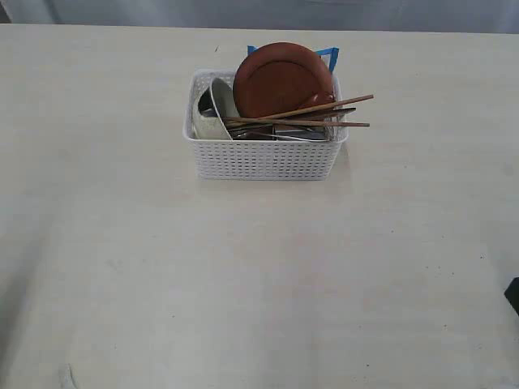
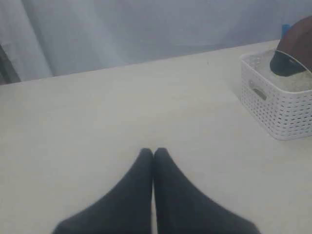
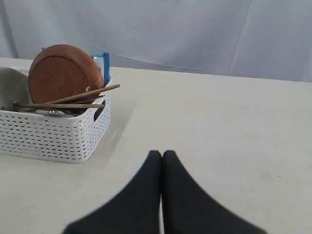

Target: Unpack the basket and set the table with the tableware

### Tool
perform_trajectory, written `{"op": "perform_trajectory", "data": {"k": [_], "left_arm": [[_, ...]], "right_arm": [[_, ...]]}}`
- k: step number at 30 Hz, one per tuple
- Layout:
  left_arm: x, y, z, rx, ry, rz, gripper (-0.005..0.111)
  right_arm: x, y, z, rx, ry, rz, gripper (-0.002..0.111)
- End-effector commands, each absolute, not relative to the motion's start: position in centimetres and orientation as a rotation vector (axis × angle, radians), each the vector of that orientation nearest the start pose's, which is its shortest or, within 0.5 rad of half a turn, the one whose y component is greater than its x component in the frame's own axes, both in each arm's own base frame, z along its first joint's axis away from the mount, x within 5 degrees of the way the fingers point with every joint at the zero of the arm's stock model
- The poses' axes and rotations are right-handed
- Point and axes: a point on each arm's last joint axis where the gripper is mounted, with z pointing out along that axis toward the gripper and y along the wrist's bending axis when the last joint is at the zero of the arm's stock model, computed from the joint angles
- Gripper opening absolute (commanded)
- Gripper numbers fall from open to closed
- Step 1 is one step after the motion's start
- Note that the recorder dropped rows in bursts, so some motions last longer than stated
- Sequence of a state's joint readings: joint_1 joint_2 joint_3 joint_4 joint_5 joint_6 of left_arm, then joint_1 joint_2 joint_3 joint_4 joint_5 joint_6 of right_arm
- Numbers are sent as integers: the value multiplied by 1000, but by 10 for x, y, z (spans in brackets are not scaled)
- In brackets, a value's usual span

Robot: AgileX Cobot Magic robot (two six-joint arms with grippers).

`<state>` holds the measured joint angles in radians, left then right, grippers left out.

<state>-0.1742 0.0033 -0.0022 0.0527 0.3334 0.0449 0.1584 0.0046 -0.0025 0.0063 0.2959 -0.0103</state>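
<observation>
The white perforated basket (image 1: 263, 158) stands on the cream table (image 1: 162, 267), toward the far middle. Inside it a reddish-brown plate (image 1: 282, 79) leans upright, a cream bowl (image 1: 217, 109) lies on its side, and two wooden chopsticks (image 1: 324, 107) poke out over the right rim above steel cutlery (image 1: 284, 134). The spoon and cup are hidden. My left gripper (image 2: 153, 151) is shut and empty, well short of the basket (image 2: 278, 105). My right gripper (image 3: 162, 153) is shut and empty too, with the basket (image 3: 53, 136), plate (image 3: 63, 73) and chopsticks (image 3: 83, 97) off to one side.
A blue snack bag (image 1: 328, 55) stands behind the plate in the basket and also shows as a blue bag (image 3: 102, 63) in the right wrist view. A dark piece of the right arm (image 1: 512, 293) sits at the exterior view's right edge. A pale backdrop lies beyond the table's far edge.
</observation>
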Motion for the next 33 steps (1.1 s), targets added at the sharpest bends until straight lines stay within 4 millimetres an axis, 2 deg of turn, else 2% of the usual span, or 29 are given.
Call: {"op": "perform_trajectory", "data": {"k": [1,7,12,15,18,21,24,27,33], "left_arm": [[53,-8,184,228,1798,-41,0],[53,-8,184,228,1798,-41,0],[53,-8,184,228,1798,-41,0],[53,-8,184,228,1798,-41,0],[53,-8,184,228,1798,-41,0],[53,-8,184,228,1798,-41,0],[53,-8,184,228,1798,-41,0],[53,-8,184,228,1798,-41,0],[53,-8,184,228,1798,-41,0]], "right_arm": [[56,8,199,-137,1639,104,0],[50,8,239,-67,1194,167,0],[30,5,269,-40,790,192,0],[24,4,275,12,699,323,0],[30,5,270,94,808,505,0],[36,5,276,182,959,625,0],[32,8,295,118,1036,543,0],[36,8,317,104,1118,488,0],[70,9,346,172,1459,407,0]]}}
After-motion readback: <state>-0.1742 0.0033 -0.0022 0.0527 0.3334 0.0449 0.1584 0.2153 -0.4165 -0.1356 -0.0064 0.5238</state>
